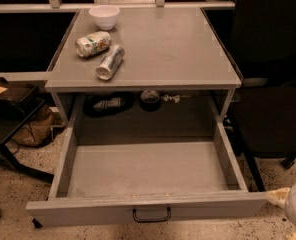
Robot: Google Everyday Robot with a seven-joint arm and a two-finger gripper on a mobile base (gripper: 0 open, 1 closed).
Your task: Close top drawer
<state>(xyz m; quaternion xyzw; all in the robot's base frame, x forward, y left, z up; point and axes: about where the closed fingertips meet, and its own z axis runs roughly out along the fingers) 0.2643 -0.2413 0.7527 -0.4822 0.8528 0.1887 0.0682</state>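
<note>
The top drawer (148, 169) is pulled far out of the grey cabinet towards me, and its light-grey tray is empty at the front. Its flat front panel (88, 214) runs along the bottom of the view, with a small black loop handle (151, 214) at its centre. The lower drawers are out of view. My gripper (293, 209), cream and white, shows only partly at the bottom right corner. It is just beyond the right end of the drawer's front panel and beside it.
On the cabinet top (178, 49) stand a white bowl (104, 16) and two cans lying on their sides (93, 43) (110, 61). Dark items (108, 104) and a round roll (150, 99) sit at the back of the drawer. A black chair (273, 119) stands at the right, and a black stand (8, 129) at the left.
</note>
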